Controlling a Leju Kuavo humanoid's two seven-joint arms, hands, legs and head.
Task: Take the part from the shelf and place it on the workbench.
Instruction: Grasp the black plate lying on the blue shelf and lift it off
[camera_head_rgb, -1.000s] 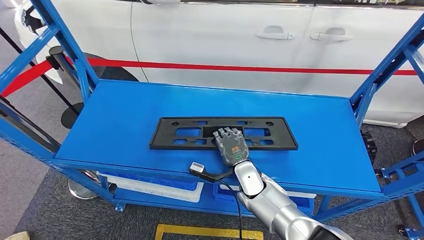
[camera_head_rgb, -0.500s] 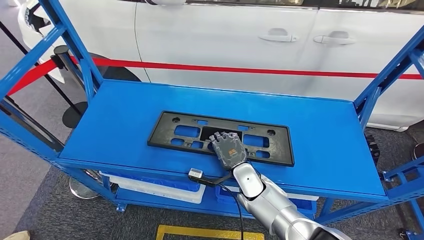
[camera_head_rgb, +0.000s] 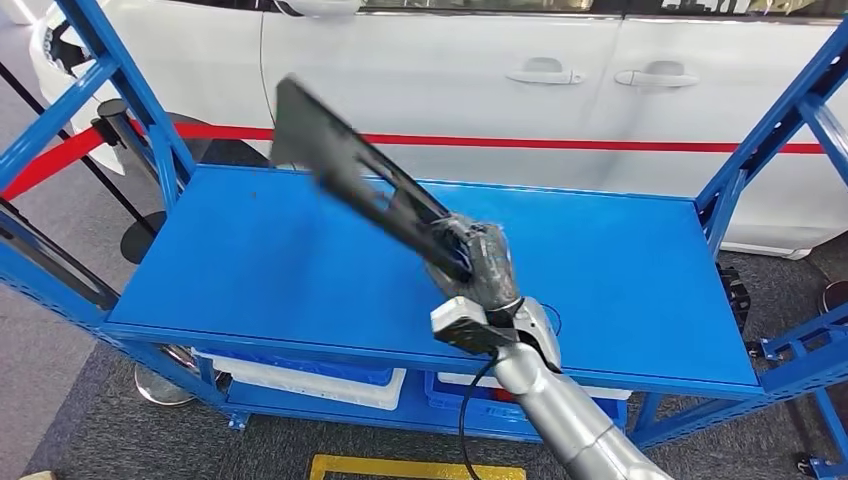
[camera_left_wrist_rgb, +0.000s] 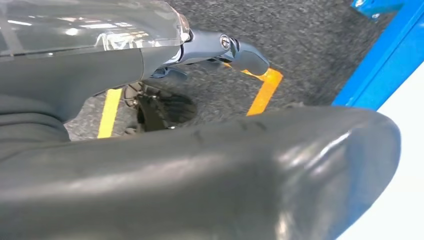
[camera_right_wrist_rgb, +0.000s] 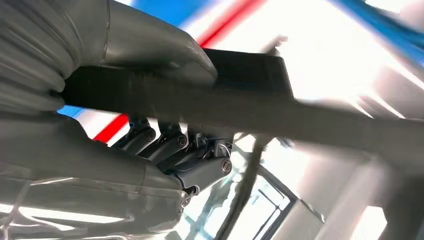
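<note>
Right hand (camera_head_rgb: 483, 262) is closed round one end of the black plastic part (camera_head_rgb: 358, 175), w/ the part lifted clear of the shelf top (camera_head_rgb: 250, 260) and tilted steeply; in the right wrist view, thumb (camera_right_wrist_rgb: 150, 45) lies over the part (camera_right_wrist_rgb: 240, 107) and the dark fingers (camera_right_wrist_rgb: 170, 145) curl under it, so grip is firm. Part is motion-blurred in head view. Its free end sticks up and away to the robot's left, reaching in front of the white car (camera_head_rgb: 450, 80) behind the shelf. Held end sits right at the hand, approx over the shelf's middle, nearer the front edge.

Shelf top is a flat blue metal deck, bare around the hand. Blue angled frame posts rise at both ends: left posts (camera_head_rgb: 120, 90) and right posts (camera_head_rgb: 770, 140). Room above the deck betw. the posts is open; the part's raised end is near the left posts but apart from them. Red barrier tape (camera_head_rgb: 600, 142) runs across behind the shelf, along the car's side. Lower tier holds blue and white bins (camera_head_rgb: 320, 372). Floor is grey carpet w/ yellow marking tape (camera_head_rgb: 400, 466) just in front of the shelf.

Left hand (camera_left_wrist_rgb: 240, 52) hangs low over the carpet, near yellow tape (camera_left_wrist_rgb: 262, 90); one finger shows extended w/ nothing on it, rest hidden, so can't tell its state.
</note>
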